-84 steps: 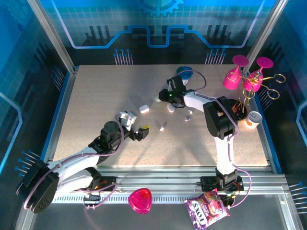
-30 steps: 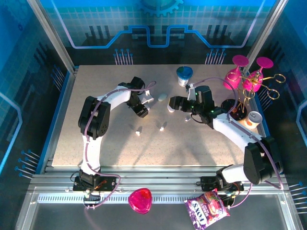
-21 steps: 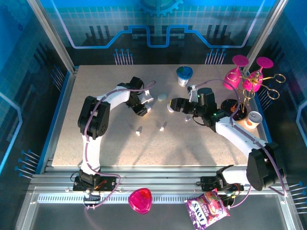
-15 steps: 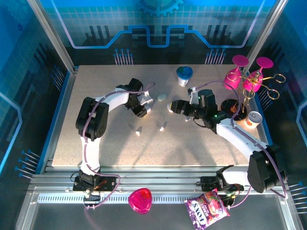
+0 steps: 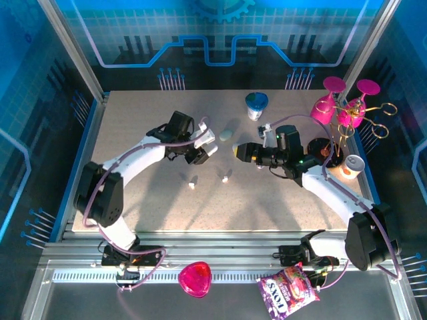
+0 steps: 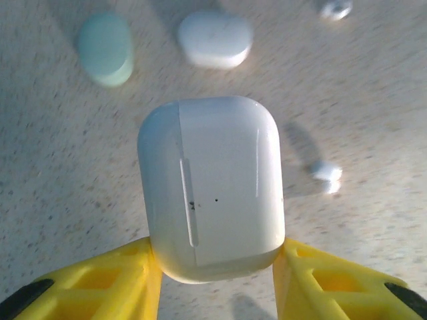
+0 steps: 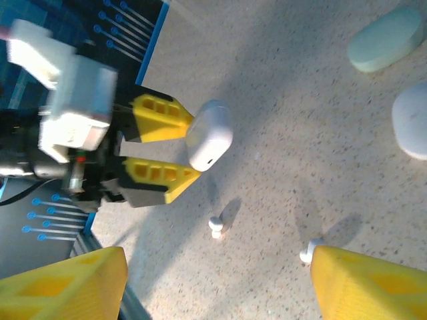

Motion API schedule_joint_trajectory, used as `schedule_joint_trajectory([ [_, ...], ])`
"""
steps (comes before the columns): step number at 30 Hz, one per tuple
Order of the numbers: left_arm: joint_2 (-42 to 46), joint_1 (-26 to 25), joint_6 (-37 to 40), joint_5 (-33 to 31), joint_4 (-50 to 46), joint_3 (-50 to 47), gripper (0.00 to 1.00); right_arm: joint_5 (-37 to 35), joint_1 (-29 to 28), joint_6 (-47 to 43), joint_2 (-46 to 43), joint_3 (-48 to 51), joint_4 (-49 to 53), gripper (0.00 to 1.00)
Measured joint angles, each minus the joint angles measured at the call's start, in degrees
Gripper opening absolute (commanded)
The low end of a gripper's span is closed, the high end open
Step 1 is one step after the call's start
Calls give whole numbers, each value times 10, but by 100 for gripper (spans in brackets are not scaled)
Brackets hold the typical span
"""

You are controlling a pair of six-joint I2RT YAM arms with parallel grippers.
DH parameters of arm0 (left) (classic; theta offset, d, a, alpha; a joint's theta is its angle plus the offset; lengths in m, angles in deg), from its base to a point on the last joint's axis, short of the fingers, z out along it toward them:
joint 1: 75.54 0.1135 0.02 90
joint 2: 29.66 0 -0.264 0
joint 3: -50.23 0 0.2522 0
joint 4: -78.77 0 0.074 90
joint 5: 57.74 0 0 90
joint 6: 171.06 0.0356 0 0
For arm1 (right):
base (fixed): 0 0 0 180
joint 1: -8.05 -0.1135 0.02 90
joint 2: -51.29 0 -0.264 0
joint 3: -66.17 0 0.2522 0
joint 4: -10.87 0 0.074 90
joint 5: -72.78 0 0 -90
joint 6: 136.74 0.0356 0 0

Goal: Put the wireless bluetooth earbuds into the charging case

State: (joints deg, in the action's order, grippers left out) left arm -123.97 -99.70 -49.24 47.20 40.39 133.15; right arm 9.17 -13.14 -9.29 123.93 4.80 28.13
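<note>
My left end effector (image 6: 217, 267) is clamped on the case (image 6: 213, 187), held clear of the tabletop (image 5: 133, 200) near its middle. My right end effector (image 7: 217, 270) stands apart, empty. Two earbuds (image 7: 216, 225) lie loose just toward the near edge, nearer the left one. I can't tell their long axis. Both arms reach inward, forearms low.
</note>
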Motion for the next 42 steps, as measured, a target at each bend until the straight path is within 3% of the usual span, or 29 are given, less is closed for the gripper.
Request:
schedule_joint_trajectory([
  [10, 115, -105, -5, 45, 71, -90, 45, 76, -1, 9, 7, -1, 30, 64],
  [21, 123, -124, 10, 50, 87, -92, 45, 109, -14, 30, 12, -1, 32, 51],
  [28, 120, -129, 16, 49, 91, -92, 46, 130, -17, 66, 16, 4, -10, 18],
  [32, 118, -129, 16, 45, 89, -92, 46, 128, -17, 73, 16, 9, -17, 12],
  [35, 117, -129, 13, 45, 95, -92, 52, 124, -17, 74, 9, 14, -23, 12],
  [38, 116, -131, 2, 44, 113, -92, 73, 117, -18, 71, -14, 25, -28, 13],
  [42, 116, -131, -28, 46, 155, -101, 88, 94, -18, 47, -61, 45, -27, 12],
])
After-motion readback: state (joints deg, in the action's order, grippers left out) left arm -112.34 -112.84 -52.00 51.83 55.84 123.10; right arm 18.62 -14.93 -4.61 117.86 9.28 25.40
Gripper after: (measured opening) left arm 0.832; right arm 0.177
